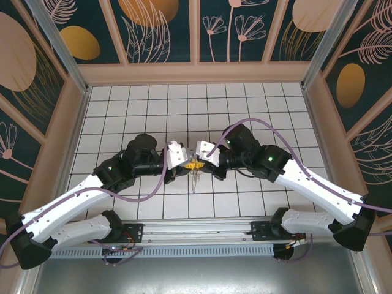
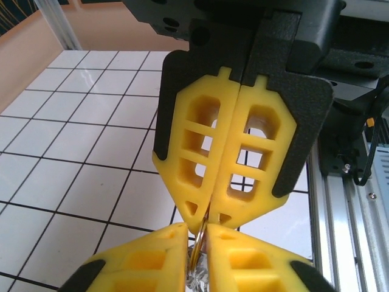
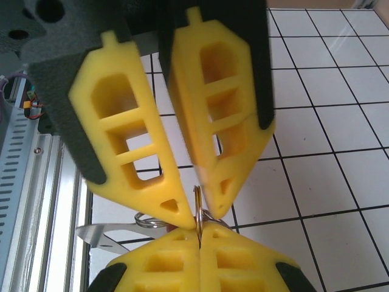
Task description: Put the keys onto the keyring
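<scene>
The two grippers meet tip to tip above the middle of the floor. The keyring (image 3: 197,204) is a thin metal ring standing on edge. My right gripper (image 3: 199,230) is shut on its lower part. My left gripper (image 3: 204,213) comes from the other side with its fingers a narrow gap apart around the same ring (image 2: 203,240); one finger rests against the ring. In the left wrist view the right gripper (image 2: 213,216) shows pressed together. A silver key blade (image 3: 97,234) and a small coiled ring (image 3: 149,220) hang behind. From above, the keys (image 1: 196,179) dangle below the fingertips.
White tiled floor (image 1: 184,110) with dark grid lines, walled by tan-framed dark panels (image 1: 196,73) at the back and sides. An aluminium rail (image 1: 196,229) with the arm bases runs along the near edge. Purple cables (image 1: 263,125) loop over both arms.
</scene>
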